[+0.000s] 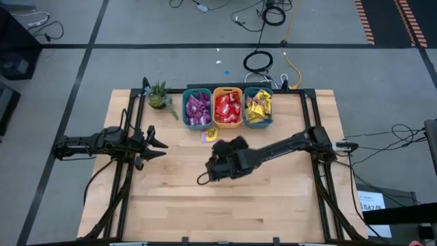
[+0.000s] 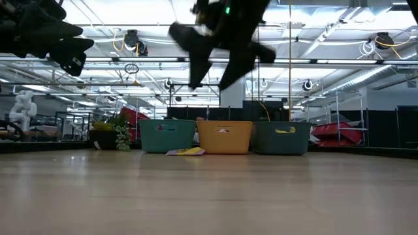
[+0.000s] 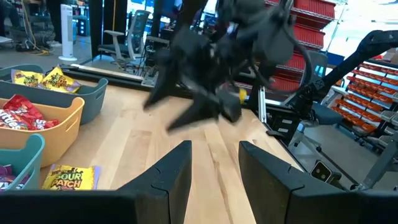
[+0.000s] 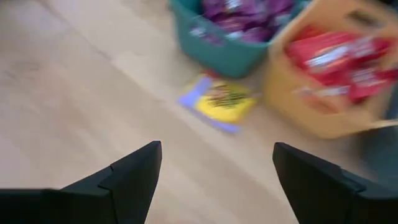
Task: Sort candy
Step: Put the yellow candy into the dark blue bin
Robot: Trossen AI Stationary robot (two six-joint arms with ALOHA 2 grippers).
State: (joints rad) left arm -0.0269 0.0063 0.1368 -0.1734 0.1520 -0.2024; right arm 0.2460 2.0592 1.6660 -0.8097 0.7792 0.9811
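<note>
One yellow candy packet (image 1: 209, 134) lies flat on the wooden table just in front of the bins; it also shows in my right wrist view (image 4: 221, 101) and left wrist view (image 3: 69, 177). Purple candy fills the left teal bin (image 1: 197, 108), red candy the orange bin (image 1: 227, 106), yellow candy the right teal bin (image 1: 258, 106). My right gripper (image 4: 217, 168) hovers open above the table's middle, slanting down toward the loose packet and short of it, with nothing between its fingers. My left gripper (image 3: 214, 162) waits open and level at the table's left side.
A small potted plant (image 1: 159, 96) stands left of the bins at the far edge. Black frame rails (image 1: 124, 171) run along the table's left and right sides. Bare wood (image 1: 225, 205) stretches from the middle to the near edge.
</note>
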